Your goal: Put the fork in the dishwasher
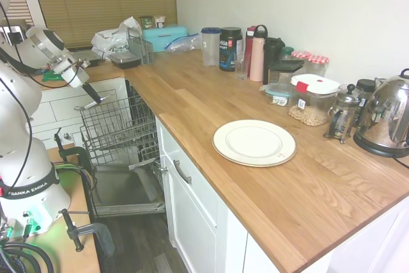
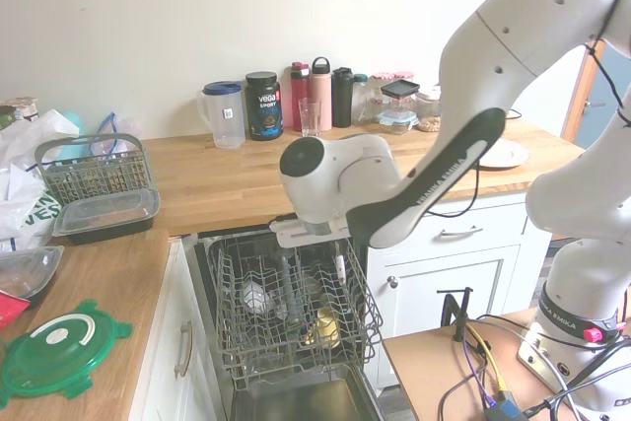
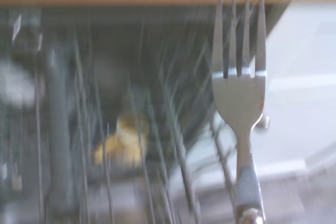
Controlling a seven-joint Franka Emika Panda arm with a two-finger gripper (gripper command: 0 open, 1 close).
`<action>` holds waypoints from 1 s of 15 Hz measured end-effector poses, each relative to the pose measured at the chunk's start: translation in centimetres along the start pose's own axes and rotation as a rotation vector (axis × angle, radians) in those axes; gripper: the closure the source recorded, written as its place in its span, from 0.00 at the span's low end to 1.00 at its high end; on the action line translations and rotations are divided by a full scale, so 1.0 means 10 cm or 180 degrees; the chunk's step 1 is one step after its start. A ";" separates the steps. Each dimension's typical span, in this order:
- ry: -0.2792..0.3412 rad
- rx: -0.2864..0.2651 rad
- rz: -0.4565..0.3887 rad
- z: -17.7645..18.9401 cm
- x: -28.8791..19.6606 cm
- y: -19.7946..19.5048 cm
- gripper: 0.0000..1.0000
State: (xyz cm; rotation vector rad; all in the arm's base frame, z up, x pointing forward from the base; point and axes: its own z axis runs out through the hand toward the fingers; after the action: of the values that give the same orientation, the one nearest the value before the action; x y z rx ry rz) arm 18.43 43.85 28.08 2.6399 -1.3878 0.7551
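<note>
Wrist view puts the fork point(image 3: 239, 93) closest to me: grey metal tines running toward the counter, neck and handle dropping toward the gripper. Its long axis lies across the gripper's own reach. From the second exterior view I see a slim white-handled piece point(image 2: 340, 268) hanging below the gripper point(image 2: 330, 244) over the wire rack; I take it for the fork, held by the handle, tines toward the counter. I read the gripper as narrow and clamped on it, though the pads are hidden. I judge it light, stiff and smooth, so it could pivot in a loose pinch; the thick handle is the place to hold. Beyond sits the dishwasher point(image 2: 286, 313) rack, pulled out. Farther off, the wooden surface point(image 1: 300, 183) carries a plate point(image 1: 254, 142).
</note>
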 end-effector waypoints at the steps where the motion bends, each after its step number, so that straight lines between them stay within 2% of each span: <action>1: -0.0097 -0.0112 -0.0111 0.09 -0.04 -0.03 1.00; 3: -0.0201 -0.0218 -0.0331 0.34 -0.20 -0.13 1.00; 6: -0.0256 -0.0206 -0.0605 0.71 -0.69 -0.45 1.00; 8: -0.0447 -0.0202 -0.0707 1.11 -0.98 -0.71 1.00; 10: -0.0583 -0.0222 -0.0674 1.55 -0.99 -1.07 1.00; 11: -0.0624 -0.0204 -0.0651 1.65 -1.01 -1.25 0.00; 13: -0.0715 -0.0173 -0.0643 1.57 -1.26 -1.58 0.00; 15: -0.0723 -0.0187 -0.0581 1.62 -1.22 -1.64 0.00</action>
State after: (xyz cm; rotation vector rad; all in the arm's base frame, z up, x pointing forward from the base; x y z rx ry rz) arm 31.95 58.29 11.14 2.8265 -1.1687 0.3994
